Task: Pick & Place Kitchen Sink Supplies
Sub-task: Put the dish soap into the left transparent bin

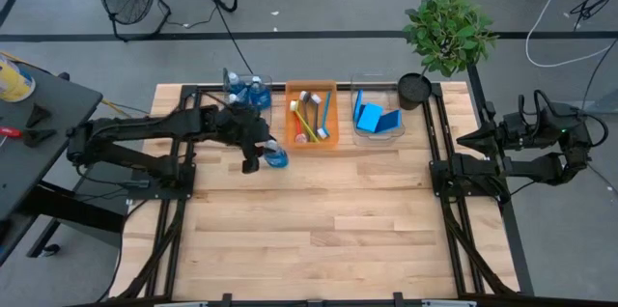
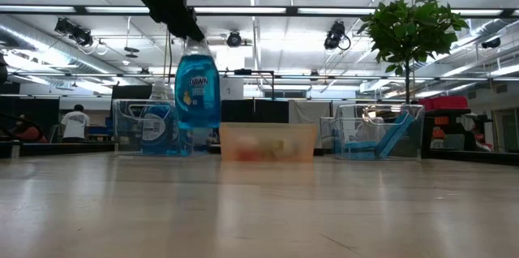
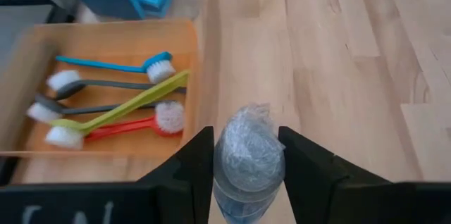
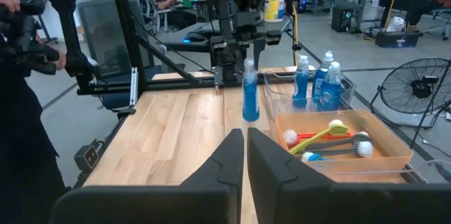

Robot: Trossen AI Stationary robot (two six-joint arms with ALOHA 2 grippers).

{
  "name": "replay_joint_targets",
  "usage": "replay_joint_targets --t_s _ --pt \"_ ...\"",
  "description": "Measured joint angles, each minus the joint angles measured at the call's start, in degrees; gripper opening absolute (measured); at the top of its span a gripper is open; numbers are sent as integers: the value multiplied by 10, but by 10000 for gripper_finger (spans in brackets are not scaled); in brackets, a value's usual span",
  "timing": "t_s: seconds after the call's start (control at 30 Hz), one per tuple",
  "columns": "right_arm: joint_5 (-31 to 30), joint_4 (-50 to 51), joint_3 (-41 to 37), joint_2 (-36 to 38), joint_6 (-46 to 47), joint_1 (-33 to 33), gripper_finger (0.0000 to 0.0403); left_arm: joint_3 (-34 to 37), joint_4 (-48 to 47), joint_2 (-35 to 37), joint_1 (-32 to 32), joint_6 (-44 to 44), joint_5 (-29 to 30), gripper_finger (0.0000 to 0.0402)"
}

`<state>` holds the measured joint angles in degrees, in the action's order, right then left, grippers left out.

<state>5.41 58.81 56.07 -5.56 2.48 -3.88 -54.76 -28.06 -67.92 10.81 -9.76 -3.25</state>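
Four bottles (image 4: 313, 79), five brushes (image 3: 113, 104), two sponges (image 1: 372, 117).

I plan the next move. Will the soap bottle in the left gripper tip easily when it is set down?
Probably yes: the soap bottle is tall and narrow, so it may tip. It looks nearly full of blue liquid, so likely heavy for its size. The left gripper holds only its cap end, so it could swing.
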Motion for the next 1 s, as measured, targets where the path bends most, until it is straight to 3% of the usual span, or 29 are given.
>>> replay_joint_targets --t_s 0.43,1.0 --pt "0 0 0 0 0 0 25 -22 -33 77 36 1 52 140" --pt "0 0 0 0 0 0 25 -66 -93 77 153 -31 32 139"
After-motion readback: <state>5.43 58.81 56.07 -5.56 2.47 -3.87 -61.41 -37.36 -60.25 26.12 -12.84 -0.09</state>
